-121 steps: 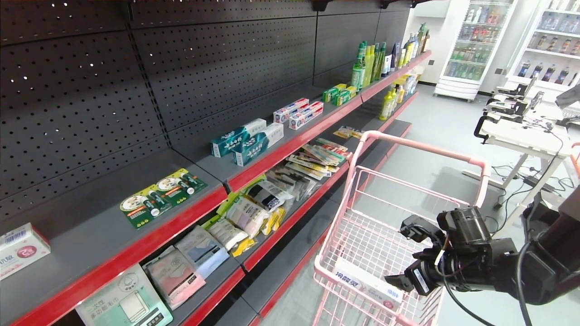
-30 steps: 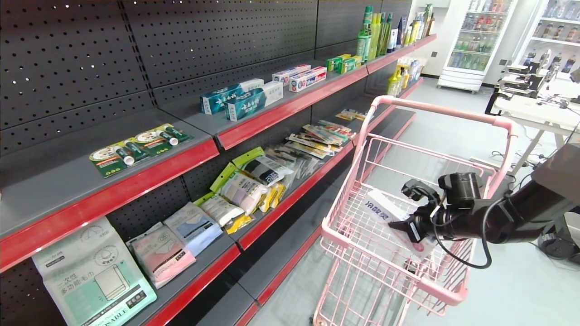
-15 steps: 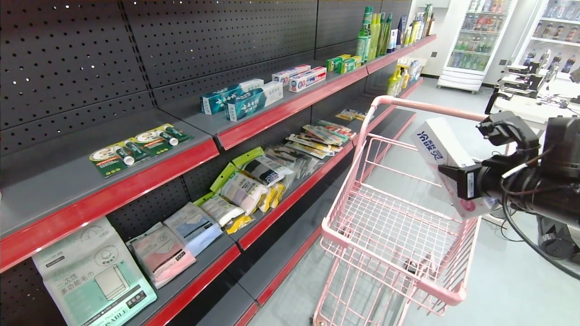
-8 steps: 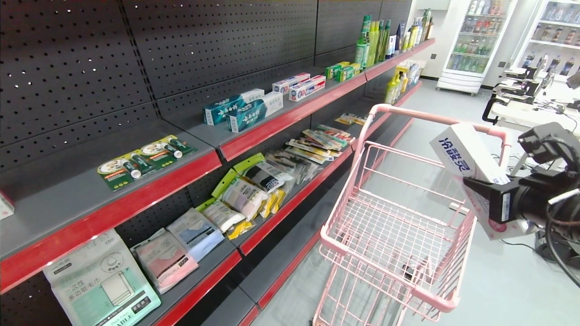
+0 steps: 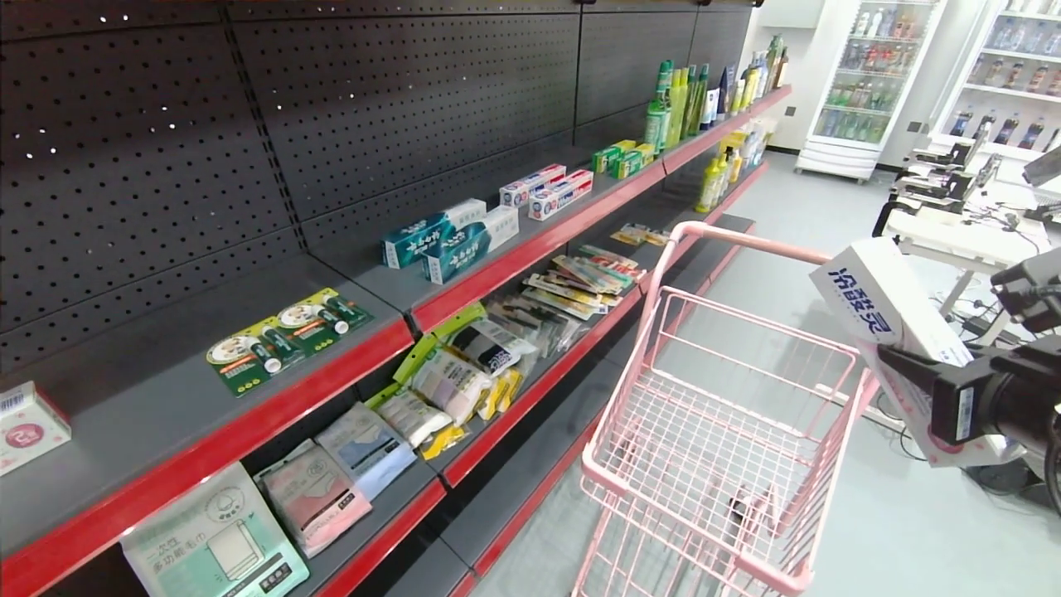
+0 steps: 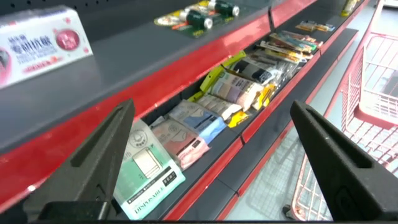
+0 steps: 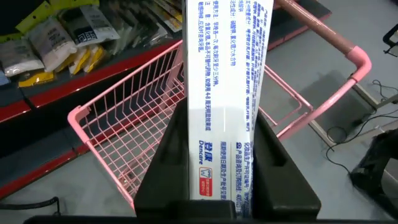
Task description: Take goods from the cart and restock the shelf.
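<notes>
The right gripper [image 7: 221, 168] clamps a white box [image 5: 870, 303] with blue lettering above the pink cart [image 5: 729, 249]. The left gripper [image 6: 211, 107] hangs wide open beside the stocked shelf [image 5: 166, 398].

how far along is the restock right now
Done: the white box is out of the pink cart. In hand: the right pincer is shut on it, held up beside the cart. Left: setting it on the shelf; the left pincer is open near the shelf.
</notes>
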